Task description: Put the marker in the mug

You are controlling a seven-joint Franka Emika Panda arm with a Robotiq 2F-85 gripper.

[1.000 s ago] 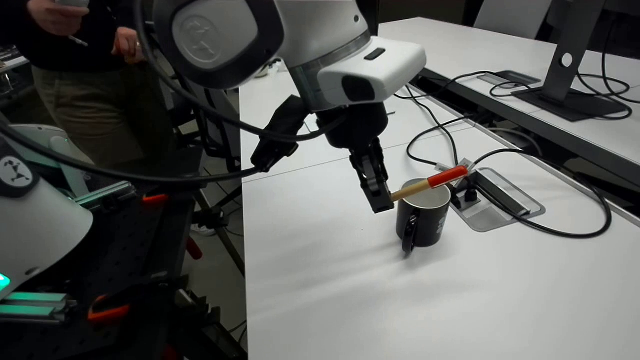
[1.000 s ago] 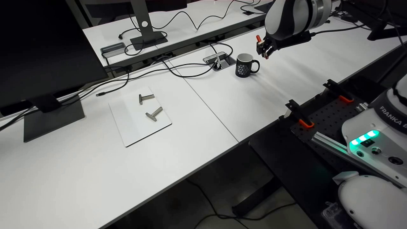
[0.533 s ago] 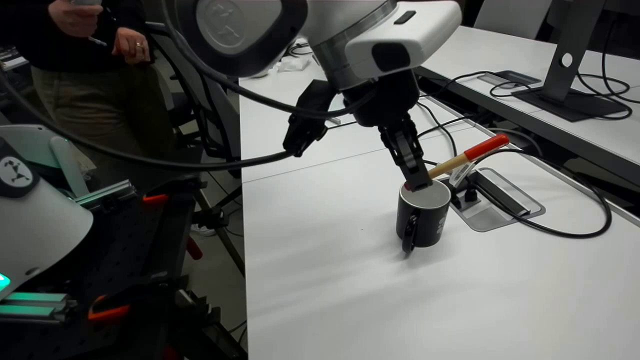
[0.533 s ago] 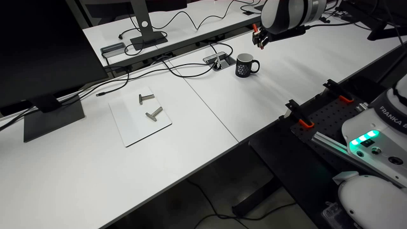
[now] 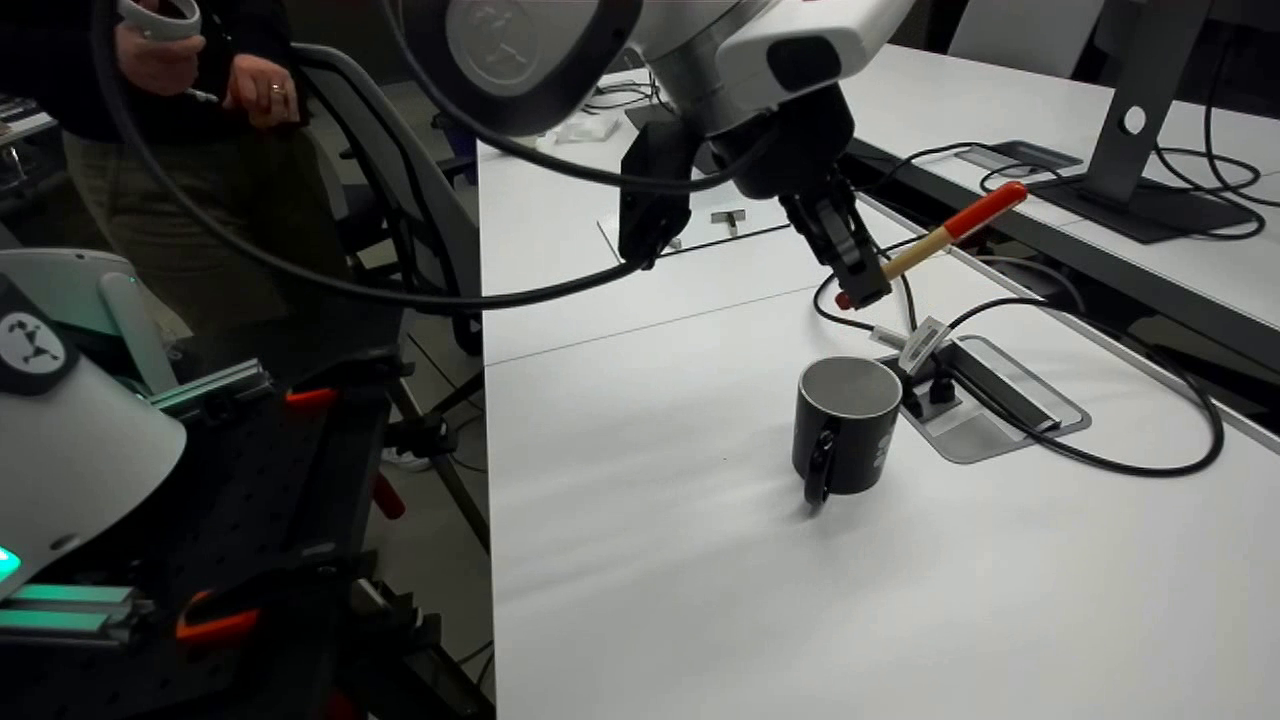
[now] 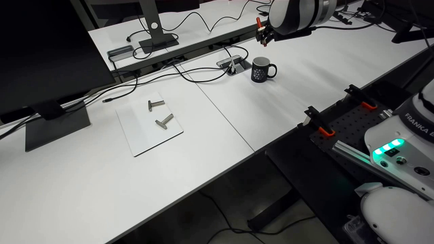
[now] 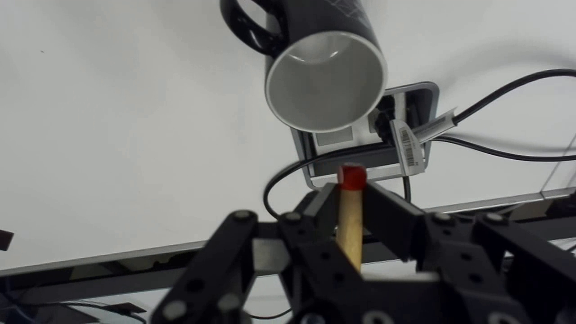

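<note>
The mug (image 5: 848, 445) is glossy black with a grey inside and stands upright on the white table. It also shows in an exterior view (image 6: 259, 73) and in the wrist view (image 7: 310, 20), with its mouth facing the camera. My gripper (image 5: 862, 288) is shut on the marker (image 5: 948, 232), a stick with a tan middle and red ends. The marker is tilted, its long red end pointing up and away from the mug. Its short red end (image 7: 352, 177) pokes out between the fingertips in the wrist view. Gripper and marker are in the air above and beyond the mug, not touching it.
A grey cable box (image 5: 965, 440) with black cables sits in the table beside the mug. A white board (image 6: 142, 135) with two T-shaped metal pieces (image 6: 165, 121) lies farther along. A monitor (image 6: 44, 61) stands on the table. A person (image 5: 180, 150) stands at the side.
My gripper has lifted with the marker still in it, moving up and right in an exterior view, away from over the mug's rim. The mug has not moved.
</note>
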